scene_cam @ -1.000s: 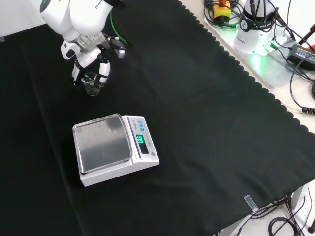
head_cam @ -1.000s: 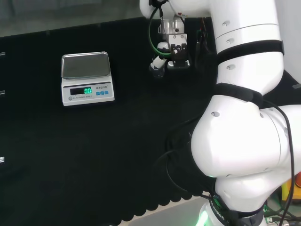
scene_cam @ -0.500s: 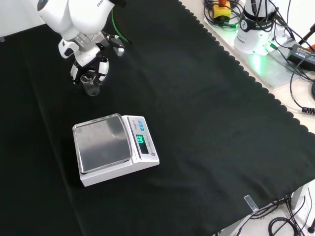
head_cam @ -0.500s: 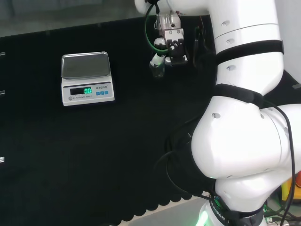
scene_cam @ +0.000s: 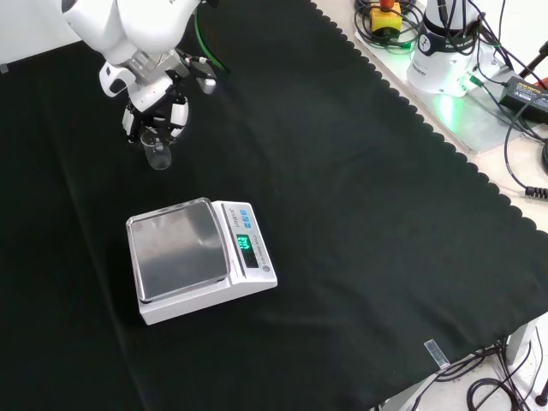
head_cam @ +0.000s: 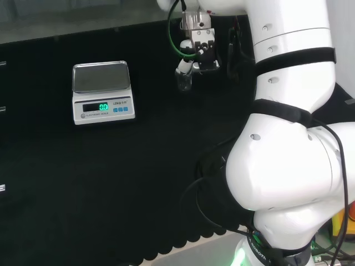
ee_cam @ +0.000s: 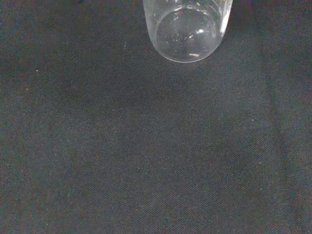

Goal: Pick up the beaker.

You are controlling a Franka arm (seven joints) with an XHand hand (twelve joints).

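The beaker (scene_cam: pixel 157 152) is small, clear glass, round, upright, and looks empty. The hand (scene_cam: pixel 154 111) has its fingers curled around the upper part of it, and the beaker stands on the worktop. A scale (scene_cam: pixel 199 259) stands on the worktop (scene_cam: pixel 368 214), apart from the hand; nothing stands between them.

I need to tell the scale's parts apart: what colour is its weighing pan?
Silver-grey metal on the white scale; the weighing pan shows best in the front view.
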